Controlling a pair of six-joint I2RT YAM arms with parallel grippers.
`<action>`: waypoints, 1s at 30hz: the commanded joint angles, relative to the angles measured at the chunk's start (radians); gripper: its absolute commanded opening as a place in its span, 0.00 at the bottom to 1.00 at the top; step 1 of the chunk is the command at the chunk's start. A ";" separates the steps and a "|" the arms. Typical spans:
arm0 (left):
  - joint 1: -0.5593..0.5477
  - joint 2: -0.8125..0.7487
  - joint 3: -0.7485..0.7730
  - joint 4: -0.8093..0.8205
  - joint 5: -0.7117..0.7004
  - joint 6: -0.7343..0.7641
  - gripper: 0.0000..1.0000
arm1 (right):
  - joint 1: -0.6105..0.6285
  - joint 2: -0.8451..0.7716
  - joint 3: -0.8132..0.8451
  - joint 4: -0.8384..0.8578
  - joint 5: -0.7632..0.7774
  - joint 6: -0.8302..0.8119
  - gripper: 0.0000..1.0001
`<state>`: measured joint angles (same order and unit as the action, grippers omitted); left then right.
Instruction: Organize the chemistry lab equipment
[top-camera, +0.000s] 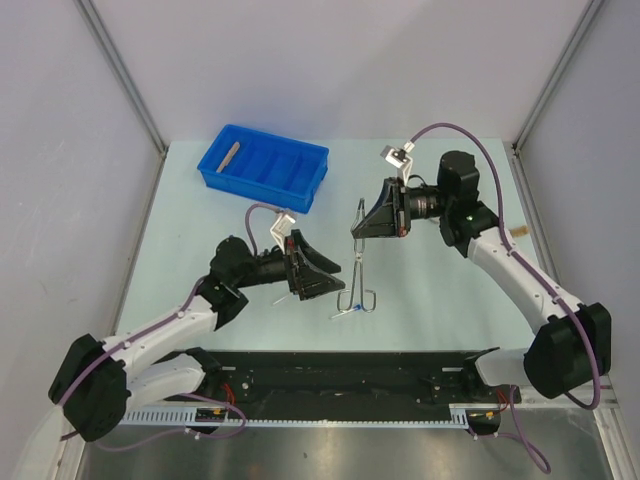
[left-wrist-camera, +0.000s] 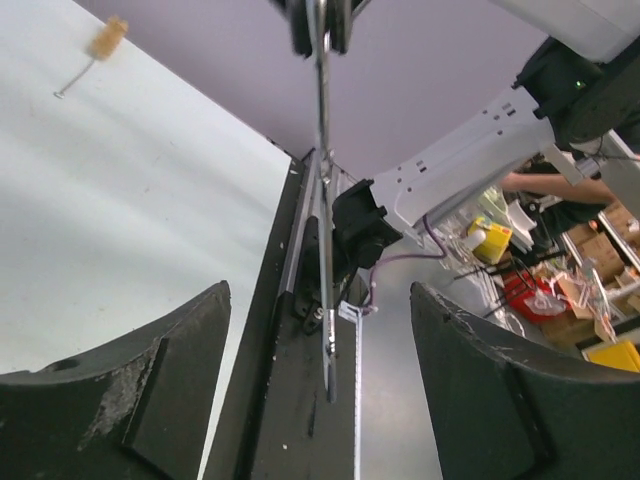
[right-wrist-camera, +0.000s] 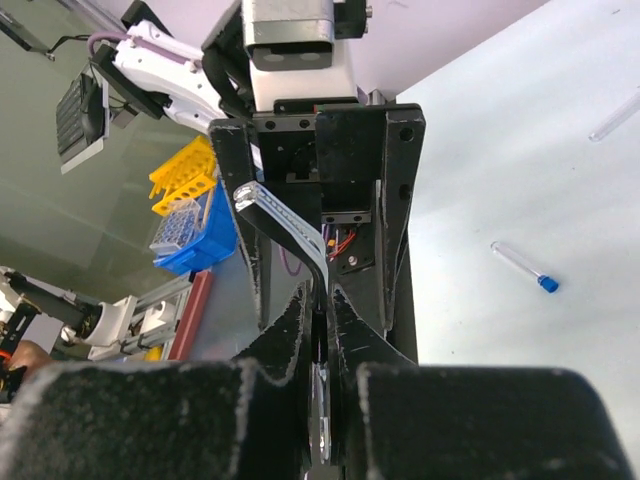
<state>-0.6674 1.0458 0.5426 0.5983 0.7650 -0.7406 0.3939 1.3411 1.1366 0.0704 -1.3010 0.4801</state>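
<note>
Left claw (top-camera: 330, 277) spread near tongs (top-camera: 358, 278) | right claw (top-camera: 361, 222) pinching them | blue bin (top-camera: 258, 188) beyond

Two slim robot arms stand bolted to a long black base rail (top-camera: 340, 372). The left arm (top-camera: 165, 328), at the rail's left end, and the right arm (top-camera: 517, 273), at its right end, share one build: smooth white link shells joined by bulky matte black joint housings. A lilac cable (top-camera: 480, 150) runs from the rail along each arm and arches above the wrist. At the end farthest from the rail, each arm carries a small silver camera bracket (top-camera: 395, 155) and a black gripper with two broad, wedge-shaped fingers. The left gripper (left-wrist-camera: 320, 292) has fingers (left-wrist-camera: 130, 390) scuffed grey along their edges; those of the right gripper (top-camera: 360, 224) are grainy matte black. A tiny green light (top-camera: 468, 213) glows on the right arm's black wrist housing.
</note>
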 joint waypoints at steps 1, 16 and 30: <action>-0.021 -0.030 -0.073 0.136 -0.081 -0.034 0.77 | -0.021 -0.059 -0.037 0.158 0.012 0.110 0.00; -0.230 0.068 -0.171 0.478 -0.446 -0.029 0.76 | -0.073 -0.083 -0.120 0.327 0.049 0.252 0.00; -0.270 0.172 -0.135 0.552 -0.469 -0.060 0.21 | -0.082 -0.091 -0.140 0.350 0.054 0.264 0.00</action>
<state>-0.9276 1.2110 0.3748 1.0805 0.2905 -0.7914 0.3164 1.2854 1.0004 0.3729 -1.2530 0.7296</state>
